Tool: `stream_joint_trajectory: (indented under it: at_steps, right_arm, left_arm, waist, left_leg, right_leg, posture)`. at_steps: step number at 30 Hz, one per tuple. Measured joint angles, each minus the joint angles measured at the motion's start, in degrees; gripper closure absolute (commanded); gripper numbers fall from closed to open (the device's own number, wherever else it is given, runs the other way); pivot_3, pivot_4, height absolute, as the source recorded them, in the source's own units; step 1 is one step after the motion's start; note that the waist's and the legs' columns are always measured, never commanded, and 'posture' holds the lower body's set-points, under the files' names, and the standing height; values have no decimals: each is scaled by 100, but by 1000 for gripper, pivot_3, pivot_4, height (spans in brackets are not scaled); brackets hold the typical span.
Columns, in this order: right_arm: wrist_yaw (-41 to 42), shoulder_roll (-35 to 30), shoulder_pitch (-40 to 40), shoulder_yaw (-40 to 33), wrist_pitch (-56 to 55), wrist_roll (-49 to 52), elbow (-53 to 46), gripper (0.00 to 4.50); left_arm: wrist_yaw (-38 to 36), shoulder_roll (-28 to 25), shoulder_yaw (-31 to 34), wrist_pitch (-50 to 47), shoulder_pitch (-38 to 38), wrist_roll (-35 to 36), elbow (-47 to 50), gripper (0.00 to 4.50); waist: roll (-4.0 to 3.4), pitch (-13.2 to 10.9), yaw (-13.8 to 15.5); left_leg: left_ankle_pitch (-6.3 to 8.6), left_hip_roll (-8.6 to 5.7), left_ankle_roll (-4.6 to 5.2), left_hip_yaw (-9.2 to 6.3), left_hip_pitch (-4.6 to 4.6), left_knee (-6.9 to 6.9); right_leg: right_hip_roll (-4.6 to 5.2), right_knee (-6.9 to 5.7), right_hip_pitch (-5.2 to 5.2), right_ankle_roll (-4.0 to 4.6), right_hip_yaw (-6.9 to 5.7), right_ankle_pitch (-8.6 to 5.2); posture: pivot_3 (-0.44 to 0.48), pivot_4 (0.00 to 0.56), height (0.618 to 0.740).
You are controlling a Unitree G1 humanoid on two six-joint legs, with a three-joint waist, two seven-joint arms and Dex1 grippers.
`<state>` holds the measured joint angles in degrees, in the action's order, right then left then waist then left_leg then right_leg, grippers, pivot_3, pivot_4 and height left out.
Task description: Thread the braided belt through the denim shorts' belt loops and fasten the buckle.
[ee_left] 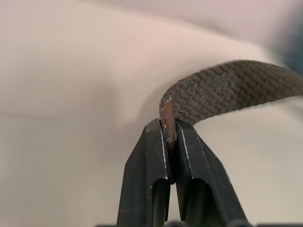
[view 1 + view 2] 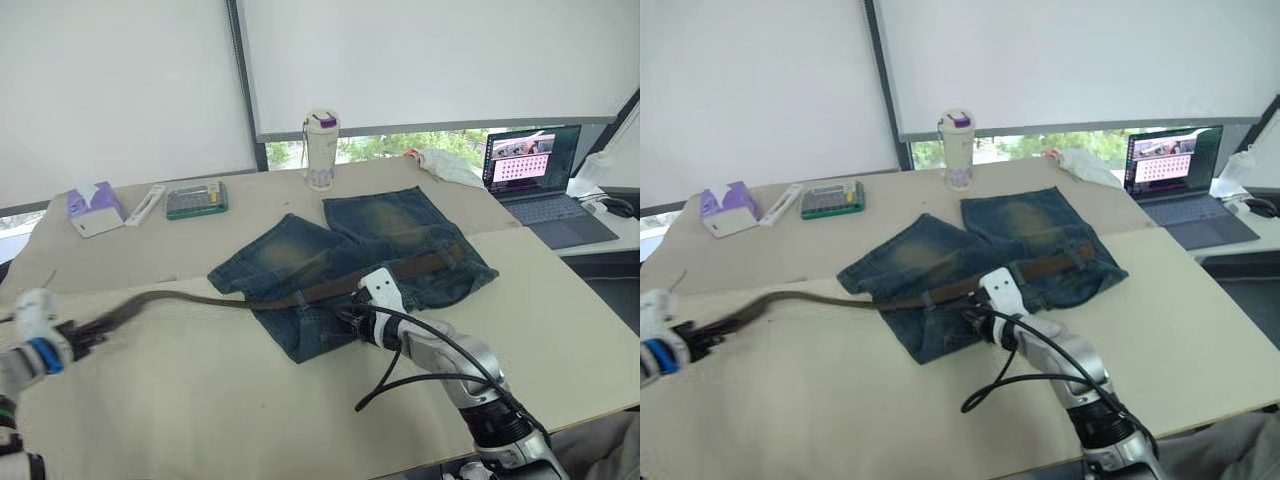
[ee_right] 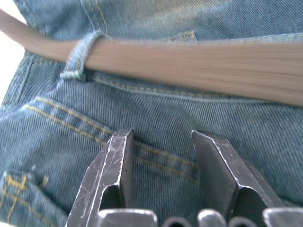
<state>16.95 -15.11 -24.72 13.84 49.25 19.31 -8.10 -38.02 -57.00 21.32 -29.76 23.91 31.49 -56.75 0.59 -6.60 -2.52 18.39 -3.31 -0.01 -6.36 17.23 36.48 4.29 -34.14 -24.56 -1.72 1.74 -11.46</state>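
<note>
Braided belt (image 2: 250,298) runs as one strap from the lower left of the head view, where the left gripper (image 2: 88,336) pinches its reddish-brown leather tip (image 1: 168,124) tight between narrow fingers, across the table (image 2: 200,400) and along the waistband of the denim shorts (image 2: 350,265) at frame centre. In the right wrist view it passes under one belt loop (image 3: 80,54); other loops cannot be counted from here.

The grip takes only the very edge of the tip, so a hard pull could let it slip free. Dragging leftward may also slide or bunch the shorts, since the right gripper (image 3: 163,156) stands with its fingers partly open over the denim just below the belt, holding nothing; whether it presses the cloth I cannot tell. The buckle is too small to make out at the right end.

Counted left to right: one tissue box (image 2: 92,208), one green case, one belt, one tumbler (image 2: 321,150), one pair of shorts, one laptop (image 2: 548,185).
</note>
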Motion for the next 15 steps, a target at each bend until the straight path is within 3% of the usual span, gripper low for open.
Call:
stream_joint_trajectory:
  at_steps: [2, 4, 8, 9, 11, 15]
  right_arm:
    - [104, 153, -34, -53, -70, 4, 107, 2332]
    - [346, 156, -41, -45, -114, 20, 82, 1775]
    - [906, -394, 146, -187, -56, 322, -788, 453]
    - [1015, -521, 179, -302, 47, 470, -1110, 137]
    - [1247, -1073, 246, -577, 335, 771, -1905, 0]
    - [1554, -2234, 239, -863, 743, 891, -2654, 0]
  left_arm:
    - [-21, 0, 16, 330, 56, -170, -280, 4500]
    - [-98, 2, 58, 447, 80, -229, -353, 3644]
    - [-1137, 7, 240, -245, -75, 45, 223, 2328]
    - [-1380, 7, 225, -450, -190, 126, 648, 2032]
    - [-1993, -1, 56, -1151, -464, 483, 2042, 1380]
    - [-2619, 4, -563, -2281, -595, 1254, 4664, 1380]
  waist:
    - [-5, 2, 9]
    - [-5, 2, 12]
    - [-4, -1, 55]
    - [-6, -2, 62]
    - [-6, -3, 91]
    - [-14, -7, 171]
  left_leg:
    - [-11, -4, -20, 1, 4, -6]
    - [-9, -4, -16, 1, 12, -6]
    - [16, -7, 29, -14, 61, 16]
    - [15, -6, 27, -18, 73, 26]
    - [15, -6, 26, -30, 90, 33]
    - [20, -7, 35, -31, 83, 37]
  right_leg:
    - [8, 0, -5, -1, -2, 0]
    - [9, 0, -11, -1, -2, 1]
    - [11, -10, -45, -2, -27, 3]
    - [11, -12, -50, 0, -34, 4]
    - [15, -9, -49, 2, -42, 6]
    - [20, 4, -24, -1, -51, 6]
  posture:
    - [0, 150, 740]
    - [0, 150, 740]
    - [0, 150, 740]
    - [0, 150, 740]
    - [0, 150, 740]
    - [0, 150, 740]
